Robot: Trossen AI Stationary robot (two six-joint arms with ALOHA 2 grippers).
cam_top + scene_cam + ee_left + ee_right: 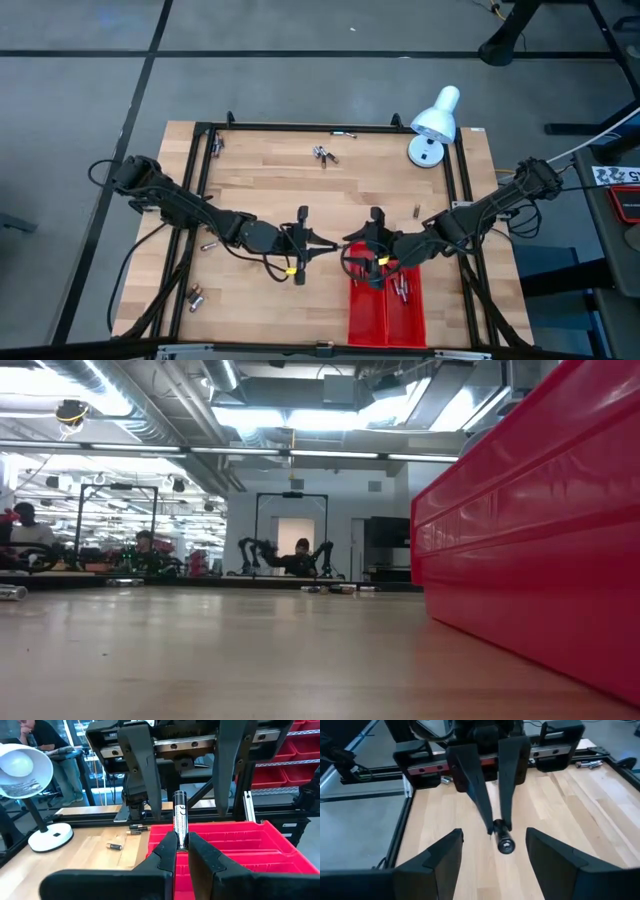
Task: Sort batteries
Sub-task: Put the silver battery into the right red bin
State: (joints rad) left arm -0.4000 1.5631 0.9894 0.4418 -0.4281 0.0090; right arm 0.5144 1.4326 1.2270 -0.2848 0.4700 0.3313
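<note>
My left gripper (335,243) (181,845) is shut on one dark battery (180,817) (504,842) with a silvery end, held in the air by the red tray's (385,310) far left corner. My right gripper (353,247) (502,855) faces it, open. Its fingers (145,775) stand on either side of the battery's free end without touching. A few batteries (400,290) lie in the tray. Others lie loose on the wooden table (322,153) (417,210) (208,245) (195,297). My left gripper pinches the battery's near end (180,834) between its two fingertips. The fingers come about level from the table's left, in line with the battery. The battery sticks out past the fingertips toward my right gripper, lifted clear of table and tray.
A white desk lamp (432,125) (25,770) stands at the table's far right corner. A black frame (330,128) runs round the table's edge. In the low view the red tray (530,550) fills the right side. People sit in the room beyond.
</note>
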